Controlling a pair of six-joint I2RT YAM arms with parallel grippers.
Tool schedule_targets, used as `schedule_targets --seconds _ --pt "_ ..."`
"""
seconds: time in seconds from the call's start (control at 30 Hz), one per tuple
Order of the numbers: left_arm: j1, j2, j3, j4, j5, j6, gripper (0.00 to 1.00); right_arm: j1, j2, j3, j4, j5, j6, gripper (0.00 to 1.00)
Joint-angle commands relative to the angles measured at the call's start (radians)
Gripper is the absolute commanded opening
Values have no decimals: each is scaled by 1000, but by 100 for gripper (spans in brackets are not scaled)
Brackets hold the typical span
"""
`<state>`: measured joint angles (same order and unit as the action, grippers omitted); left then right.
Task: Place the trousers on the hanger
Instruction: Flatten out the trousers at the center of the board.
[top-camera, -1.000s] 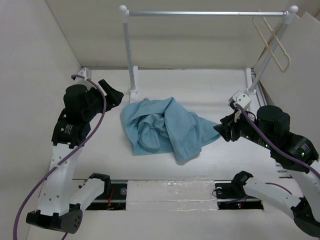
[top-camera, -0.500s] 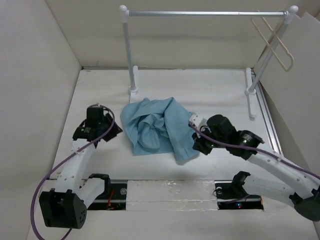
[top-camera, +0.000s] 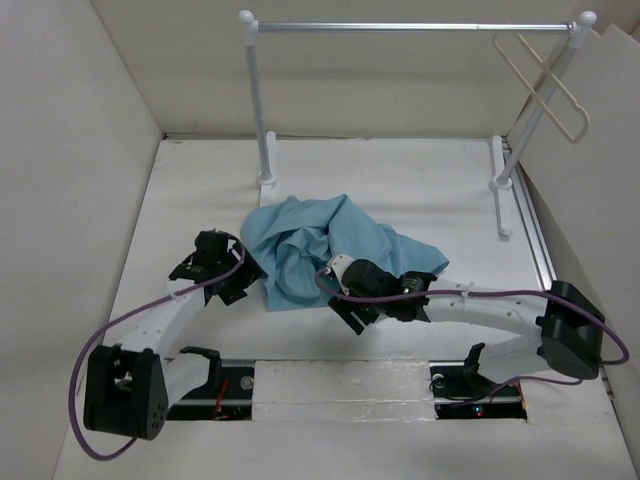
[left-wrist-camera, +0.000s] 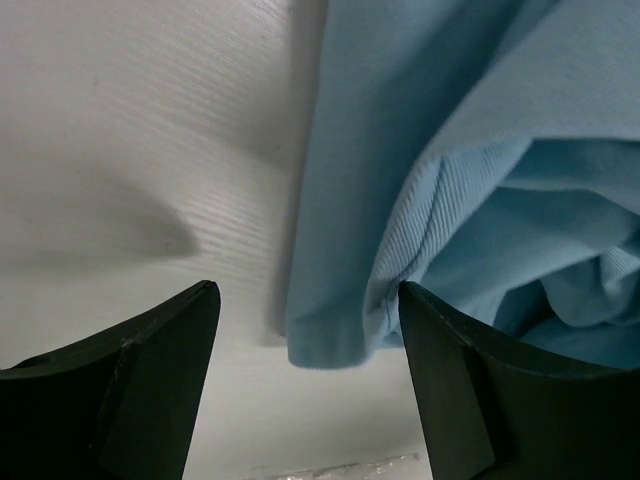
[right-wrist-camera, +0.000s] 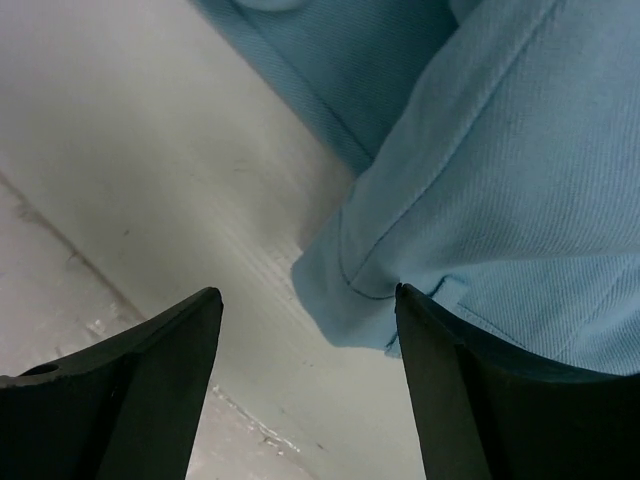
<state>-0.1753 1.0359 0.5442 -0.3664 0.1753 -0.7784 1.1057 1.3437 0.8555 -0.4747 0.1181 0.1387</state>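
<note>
Near the middle of the overhead frame, the trousers (top-camera: 335, 245) lie in a crumpled heap on the table (top-camera: 440, 180). The legs are folded over each other, so no clear long axis shows. Both arms reach low to the heap's lower edge: the left gripper (top-camera: 238, 280) at its lower left corner, the right gripper (top-camera: 350, 312) below its middle.

Each wrist view shows the fingers spread apart with nothing pinched. A hemmed corner of blue cloth lies straight ahead in the gap, centred for the left and closer to the right-hand finger for the right.

The hanger (top-camera: 548, 85) hangs from the rail (top-camera: 400, 27) in the upper right of the frame. It is well apart from the heap and on the right arm's side.

This looks like the first grasp, with the hanging itself not yet begun. What matters most is that a cloth edge lies just beyond each open gap, so a short advance should bring it between the fingers before they close. Thin cloth may slip or bunch as it is taken.
</note>
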Motion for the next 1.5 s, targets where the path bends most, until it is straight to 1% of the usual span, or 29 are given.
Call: schedule_targets --seconds 0.0,0.1,0.13,0.17,0.2,0.23,0.3,0.33,0.43,0.5,0.53,0.6,0.63,0.67,0.73,0.77,0.83,0.87,1.0,1.07,1.2,1.23,1.27,1.3,1.33,1.37,1.4,1.43,1.47 --pt "-1 76 -23 136 -19 -7 69 -1 29 25 59 164 96 75" --pt "-1 146 -15 210 -2 8 68 -1 75 27 58 232 148 73" --pt "-1 168 -15 246 6 14 66 -1 84 27 62 245 153 69" --pt "-1 203 -12 271 0 18 57 -1 119 31 64 277 162 53" --pt "-1 219 -7 271 0 21 57 -1 120 36 64 278 170 52" --pt "-1 230 0 282 -6 25 42 -1 123 43 55 291 173 27" --pt "-1 239 40 281 -26 36 21 -1 92 68 9 350 191 4" --pt "-1 236 62 250 -45 45 1 -1 68 76 -7 367 188 0" --pt "-1 175 195 135 -127 68 0 9 -58 169 -131 439 147 0" --pt "-1 89 317 72 -207 86 0 34 -157 255 -292 486 113 0" --pt "11 55 363 14 -238 96 0 45 -190 351 -342 500 98 0" --pt "54 -18 490 -43 -310 117 0 72 -256 451 -464 505 38 0" --pt "68 -55 575 -113 -373 142 0 82 -324 631 -573 479 4 0" --pt "68 -71 576 -114 -373 142 0 82 -325 632 -574 479 4 0" --pt "68 -92 704 -188 -454 148 0 82 -348 771 -672 451 -45 0" --pt "68 -120 741 -209 -482 156 0 82 -347 927 -698 425 -60 0" --pt "68 -144 844 -258 -561 163 0 82 -318 1107 -773 402 -96 0" --pt "68 -167 902 -267 -586 172 0 82 -305 1286 -789 372 -106 0" --pt "68 -154 1035 -345 -689 217 0 91 -238 1563 -861 388 -126 0" --pt "68 -140 1040 -344 -695 222 0 91 -239 1518 -880 498 -126 0" --pt "68 -99 973 -295 -649 237 0 60 -274 1213 -814 655 -120 0" --pt "68 -79 947 -270 -634 249 0 25 -281 1077 -744 666 -126 0" --pt "68 -26 923 -252 -591 281 0 -18 -285 1009 -701 667 -173 0" --pt "68 10 887 -223 -574 281 0 -127 -287 942 -658 651 -223 0" --pt "68 53 866 -203 -560 283 0 -194 -279 812 -562 617 -250 0" --pt "68 137 844 -165 -559 306 0 -263 -275 750 -506 533 -278 0" --pt "57 183 812 -98 -569 309 12 -403 -264 693 -451 505 -313 0" --pt "57 238 810 -68 -595 312 27 -482 -224 648 -370 479 -320 0" --pt "57 365 865 -54 -597 336 50 -559 -201 587 -329 427 -321 0"
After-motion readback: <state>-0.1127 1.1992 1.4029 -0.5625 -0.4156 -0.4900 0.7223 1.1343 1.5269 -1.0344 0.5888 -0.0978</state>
